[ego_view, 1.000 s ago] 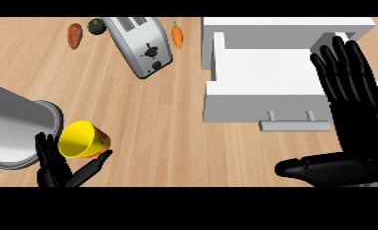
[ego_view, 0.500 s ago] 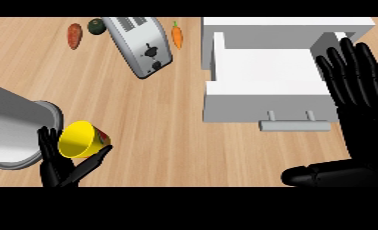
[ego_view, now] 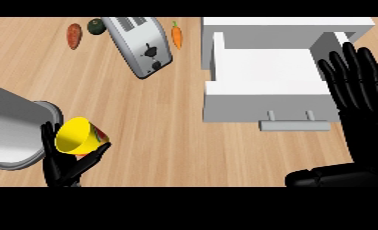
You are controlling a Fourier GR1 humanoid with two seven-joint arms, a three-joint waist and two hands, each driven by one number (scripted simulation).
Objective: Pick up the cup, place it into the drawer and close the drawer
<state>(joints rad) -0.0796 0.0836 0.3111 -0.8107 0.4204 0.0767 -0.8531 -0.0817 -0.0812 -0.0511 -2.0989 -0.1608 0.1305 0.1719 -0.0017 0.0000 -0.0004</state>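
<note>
The yellow cup (ego_view: 77, 136) was well to the left of the open white drawer (ego_view: 251, 106) and nearer the robot. It was tilted, and the left robot hand (ego_view: 70, 166) was closing on it from below, fingers and thumb still nearly straight on either side. A grey metal vessel (ego_view: 18, 129) lay just beyond the cup, on the side away from the drawer.

The step in hand appeared to be the grasp. For the carry after that, the cup likely had to rise enough to clear the drawer's front wall, then cross the bare worktop (ego_view: 162, 124). That path ran clear of the toaster (ego_view: 139, 46), which lay left of the drawer and farther back. The cup should come down inside the box, behind the front wall, and be let go only once its base rested there.

The right robot hand (ego_view: 353, 89) stood at the drawer's right side, fingers straight and apart. It seemed well placed to push the handle (ego_view: 295, 123) afterwards.
</note>
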